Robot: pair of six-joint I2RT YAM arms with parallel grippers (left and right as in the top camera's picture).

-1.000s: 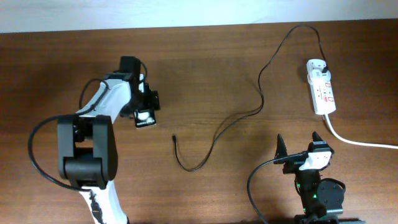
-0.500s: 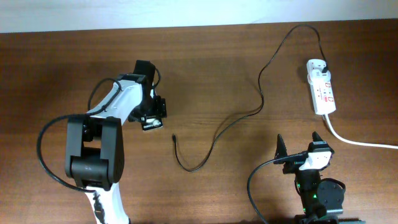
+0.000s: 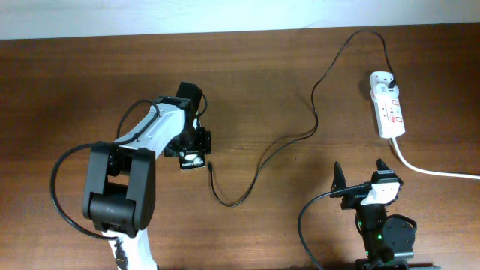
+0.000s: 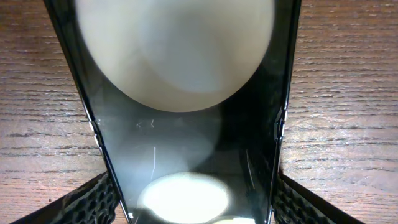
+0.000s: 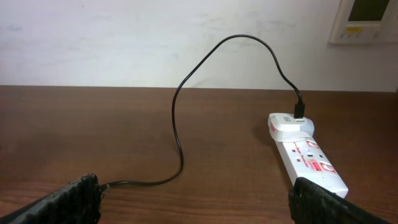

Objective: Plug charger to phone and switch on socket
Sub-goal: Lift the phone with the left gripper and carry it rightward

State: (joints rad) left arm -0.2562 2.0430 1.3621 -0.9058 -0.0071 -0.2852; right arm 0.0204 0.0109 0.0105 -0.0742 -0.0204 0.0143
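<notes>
My left gripper (image 3: pixel 193 150) is opening around the black phone (image 3: pixel 194 158), which fills the left wrist view (image 4: pixel 186 124) with two white blobs on its face. The phone sits just left of the charger's small connector tip (image 3: pixel 209 166). The thin black charger cable (image 3: pixel 300 137) loops across the table to its plug in the white socket strip (image 3: pixel 388 112), also in the right wrist view (image 5: pixel 308 158). My right gripper (image 3: pixel 361 175) is open and empty near the front edge, below the socket.
The socket's thick white cord (image 3: pixel 435 171) runs off to the right edge. A white wall borders the table's far edge (image 3: pixel 240 30). The brown wooden table (image 3: pixel 262 90) lies under everything.
My left gripper has carried the phone to the right and toward the front, bringing it close to the cable's connector tip. The right arm has not moved.
</notes>
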